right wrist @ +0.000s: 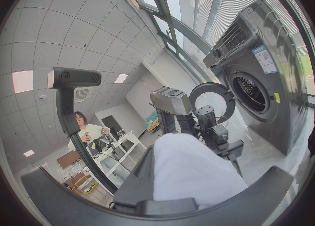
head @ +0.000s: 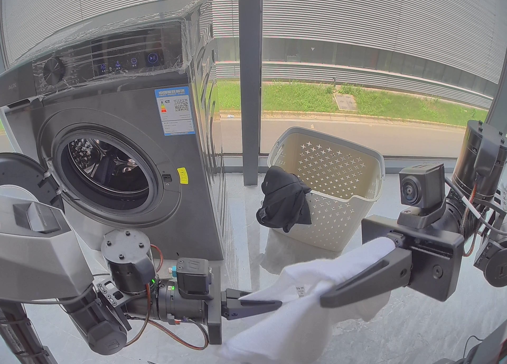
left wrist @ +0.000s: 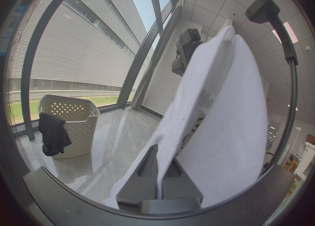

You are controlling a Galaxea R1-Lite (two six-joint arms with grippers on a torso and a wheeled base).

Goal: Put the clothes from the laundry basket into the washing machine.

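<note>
The white garment point(head: 311, 296) hangs near centre, both ends gripped: left gripper point(head: 274, 305) pinches one, right gripper point(head: 338, 288) clamps the other. I judge transfer underway; next I must carry it far left into the washing machine point(head: 132, 117) drum. A black garment point(head: 285, 199) drapes the laundry basket point(head: 364, 149).

Washing machine point(head: 132, 133) stood left, laundry basket point(head: 343, 212) right, garment point(head: 284, 199) over its rim. Cloth point(head: 301, 323) hung in front between left gripper point(head: 275, 305) and right gripper point(head: 326, 299).

A white garment point(head: 303, 323) hangs between left hand point(head: 275, 305) and right hand point(head: 331, 294); a black garment point(head: 284, 199) drapes over the white basket point(head: 338, 169) rim, beside the open-doored washing machine point(head: 121, 133).
</note>
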